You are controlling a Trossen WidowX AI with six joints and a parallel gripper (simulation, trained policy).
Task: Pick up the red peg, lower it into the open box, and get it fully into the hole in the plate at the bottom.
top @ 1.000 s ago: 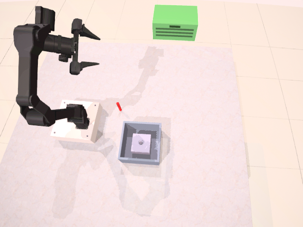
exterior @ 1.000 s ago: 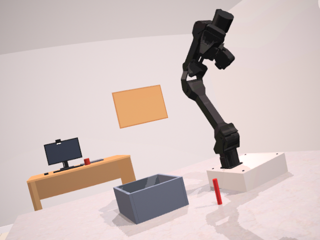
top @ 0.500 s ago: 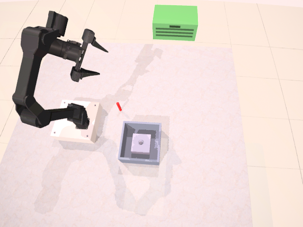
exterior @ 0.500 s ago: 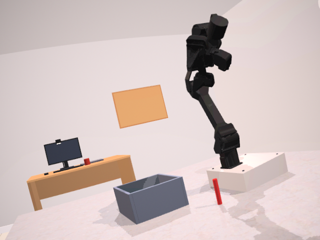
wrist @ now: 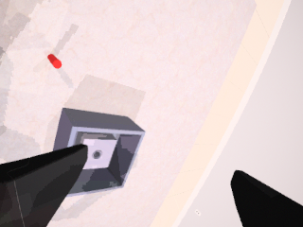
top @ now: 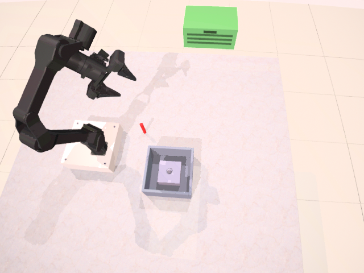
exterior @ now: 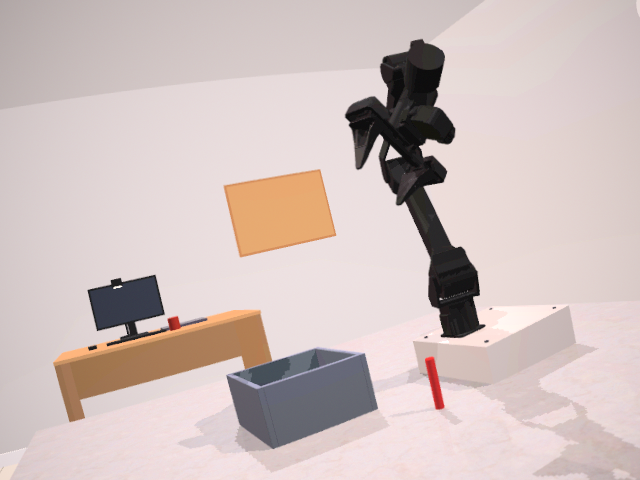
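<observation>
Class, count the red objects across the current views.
2: a red peg standing beside the open box, and a red cup on the desk.

The tabletop (top: 240, 152) (exterior: 170, 439) (wrist: 175, 52) carries box (top: 167, 194) (exterior: 320, 400) (wrist: 99, 119), peg (top: 143, 128) (exterior: 434, 383) (wrist: 55, 61), and base (top: 88, 165) (exterior: 527, 341).

Matt grey box (top: 167, 194) (exterior: 320, 400) (wrist: 97, 119); smooth black plastic-looking fingers (top: 128, 74) (exterior: 363, 147); wood-like desk (exterior: 170, 356).

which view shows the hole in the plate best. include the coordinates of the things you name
The top view: it looks down into the box (top: 168, 194) (exterior: 320, 400) (wrist: 97, 120), so the hole (top: 169, 171) (wrist: 97, 154) shows whole in the plate (top: 174, 179) (wrist: 105, 144). The wrist view shows it too, smaller, with a claw finger across the plate's edge. In the exterior view the box walls hide it.
</observation>
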